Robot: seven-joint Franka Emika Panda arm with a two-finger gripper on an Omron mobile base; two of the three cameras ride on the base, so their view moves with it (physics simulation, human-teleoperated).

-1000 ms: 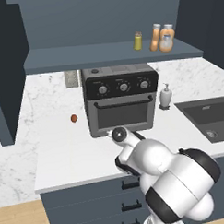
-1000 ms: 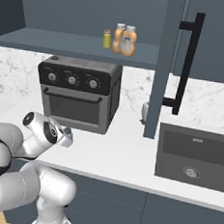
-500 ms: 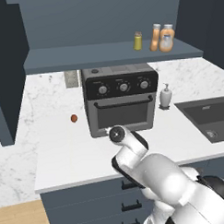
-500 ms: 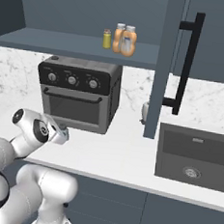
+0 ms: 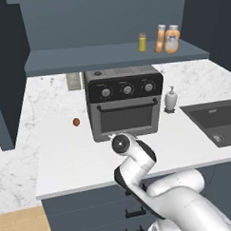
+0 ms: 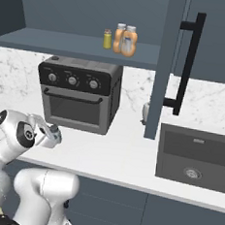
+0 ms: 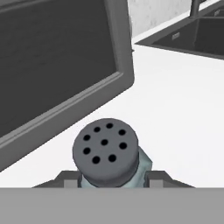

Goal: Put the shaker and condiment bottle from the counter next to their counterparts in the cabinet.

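Shaker [image 7: 107,155], pale blue-grey with a perforated grey cap, is seen clasped between the two finger tips of the tool [image 6: 50,136], which is clenched on its body just below the cap. In the right base view the small jar [image 6: 54,134] is carried low, just in front of the black toaster oven [image 6: 79,94] and above the near part of the white marble worktop [image 6: 124,157]. The hand view shows the oven's door edge close on the left and the dark sink [image 6: 197,159] far off to the right.

On the cabinet [image 5: 110,58] shelf above the oven, a yellow-green shaker [image 5: 142,42] stands just left of two orange bottles [image 5: 167,39], which appear to be touching each other; it is judged that the condiment bottle has already been set beside its counterpart.

For the step in hand, the jar should be raised clear of the oven's top before it is carried towards the shelf, and kept upright so the grip below the cap is not loosened. A spot just left of the yellow-green shaker is judged safest, since the bottles crowd the right side. The shelf edge and the cabinet's upright panel [image 6: 165,66] should be given room on approach.
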